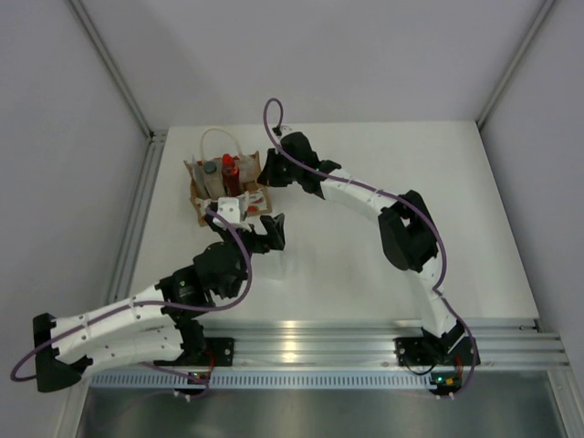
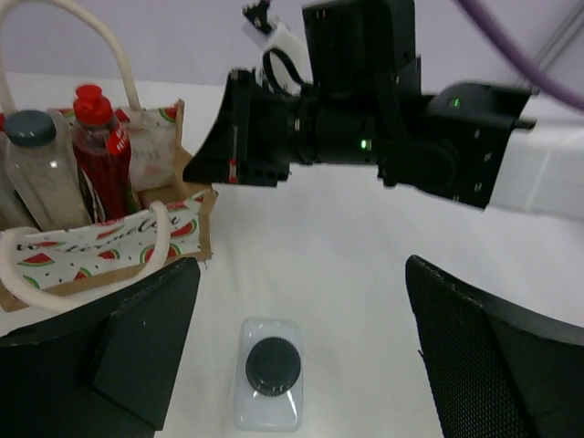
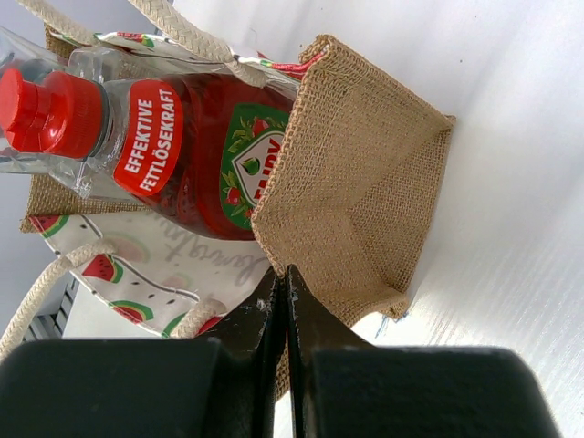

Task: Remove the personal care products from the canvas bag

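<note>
The canvas bag stands at the far left of the table, with a red bottle and a white bottle with a dark cap upright inside. My right gripper is shut on the bag's burlap side edge, next to the red bottle. A clear bottle lies behind it. My left gripper is open just in front of the bag. Another white bottle with a dark round cap stands on the table between its fingers, not touched.
The right arm's gripper body hangs close in front of my left wrist camera, beside the bag. White rope handles loop above the bag. A metal rail runs along the table's left edge.
</note>
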`<act>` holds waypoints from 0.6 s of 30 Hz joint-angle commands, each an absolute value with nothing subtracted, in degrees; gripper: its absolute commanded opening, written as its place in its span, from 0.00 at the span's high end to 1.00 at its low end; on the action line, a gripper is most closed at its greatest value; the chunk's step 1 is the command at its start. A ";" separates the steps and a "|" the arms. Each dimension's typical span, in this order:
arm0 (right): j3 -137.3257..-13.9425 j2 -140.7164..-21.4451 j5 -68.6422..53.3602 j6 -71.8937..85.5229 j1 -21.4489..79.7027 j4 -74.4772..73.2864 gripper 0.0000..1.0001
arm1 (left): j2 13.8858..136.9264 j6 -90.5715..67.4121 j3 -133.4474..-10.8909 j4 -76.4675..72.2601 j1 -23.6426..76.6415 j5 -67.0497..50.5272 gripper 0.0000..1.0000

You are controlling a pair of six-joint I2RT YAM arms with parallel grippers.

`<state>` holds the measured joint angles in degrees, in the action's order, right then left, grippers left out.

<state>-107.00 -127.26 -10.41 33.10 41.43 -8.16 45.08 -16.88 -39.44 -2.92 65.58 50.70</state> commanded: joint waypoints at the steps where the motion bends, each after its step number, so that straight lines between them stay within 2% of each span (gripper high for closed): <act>1: -107.23 -129.46 -9.67 31.73 40.69 -10.99 1.00 | 48.24 -17.15 -48.94 4.48 65.74 57.21 0.02; 5: -107.14 -128.94 -9.67 31.99 40.69 -10.90 1.00 | 52.90 -14.42 -55.10 4.83 63.12 60.30 0.02; 6: -107.14 -128.67 -9.75 31.99 40.69 -10.90 1.00 | 53.95 -15.46 -57.37 5.27 58.41 58.90 0.02; 10: -107.05 -128.15 -10.37 32.43 40.78 -10.90 1.00 | 61.32 -25.04 -64.75 15.45 40.20 37.16 0.02; 12: -106.96 -127.62 -10.46 32.35 40.69 -10.99 1.00 | 64.84 -27.24 -67.83 18.09 32.56 32.36 0.05; 18: -105.65 -126.30 -10.02 31.82 40.69 -10.90 1.00 | 79.09 -26.54 -79.36 23.11 23.84 22.95 0.08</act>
